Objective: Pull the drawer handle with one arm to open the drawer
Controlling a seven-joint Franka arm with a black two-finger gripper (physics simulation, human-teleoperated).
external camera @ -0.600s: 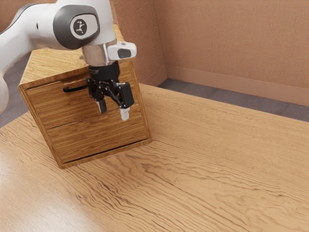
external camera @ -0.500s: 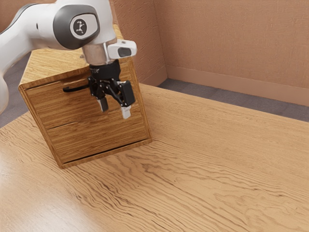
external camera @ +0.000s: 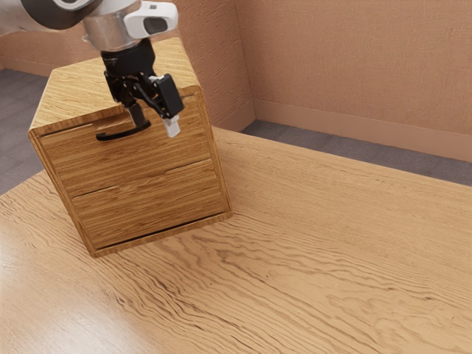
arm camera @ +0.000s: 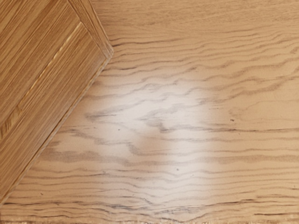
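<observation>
Exterior view. A wooden cabinet (external camera: 193, 110) stands on the table (external camera: 332, 258) at the exterior view's left, with its two-drawer face turned toward the near side. The upper drawer (external camera: 125, 158) carries a black drawer handle (external camera: 116, 135) near its top edge, and its front lies flush with the cabinet face. The arm comes down from the upper left. The gripper (external camera: 155, 122) hangs at the handle's right end with its fingers spread apart and nothing clasped between them. The darker finger (external camera: 138, 115) stands just at the handle, though contact cannot be confirmed from this angle. A brown wall (external camera: 354, 51) and grey floor (external camera: 413, 158) lie beyond the table's far edge.

Wrist view. A lower corner of the cabinet (arm camera: 42, 84) meets the table (arm camera: 196, 154), whose grain bears a pale patch of glare.
</observation>
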